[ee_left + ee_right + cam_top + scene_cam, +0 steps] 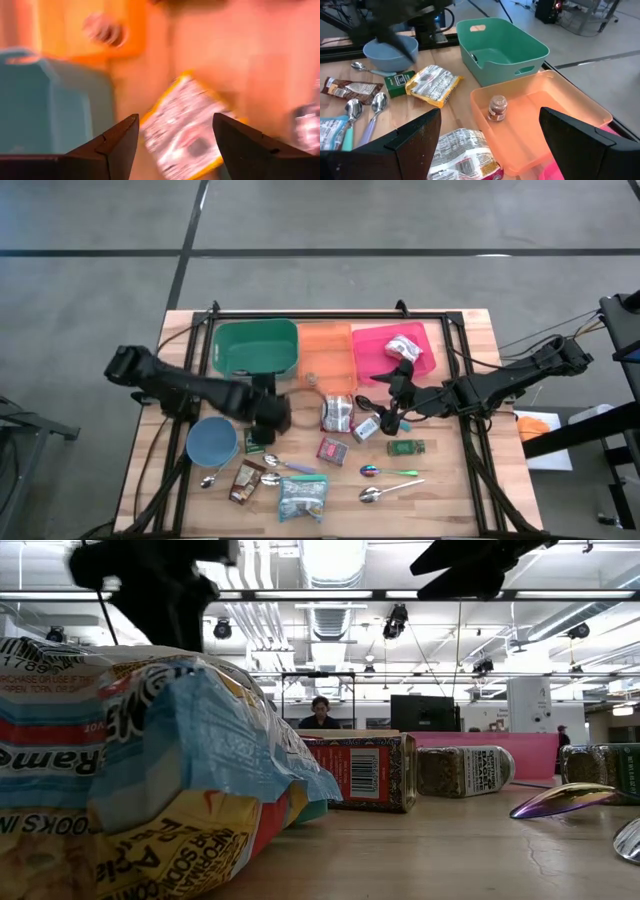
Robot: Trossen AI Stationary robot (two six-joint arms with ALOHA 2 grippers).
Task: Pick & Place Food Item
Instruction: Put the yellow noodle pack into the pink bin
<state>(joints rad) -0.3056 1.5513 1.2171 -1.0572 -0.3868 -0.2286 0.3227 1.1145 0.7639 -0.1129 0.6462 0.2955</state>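
Observation:
My left gripper (175, 117) hangs open above a yellow-edged snack packet (187, 132), which lies flat on the wooden table next to the green bin (45, 105); the view is blurred. In the high view this gripper (272, 418) hides the packet. My right gripper (490, 110) is open and empty, held above the table (392, 395) in front of the pink tray (372, 355). Other food lies flat on the table: a silver packet (337, 413), a red box (332, 448), a green packet (405, 447), and a ramen bag (302, 498).
Green bin (255, 345), orange tray (335, 345) holding a small jar (496, 107), and pink tray stand along the far edge. A blue bowl (212, 442), a brown packet (245, 480) and several spoons (385, 472) lie toward the near edge. A person sits in the room beyond.

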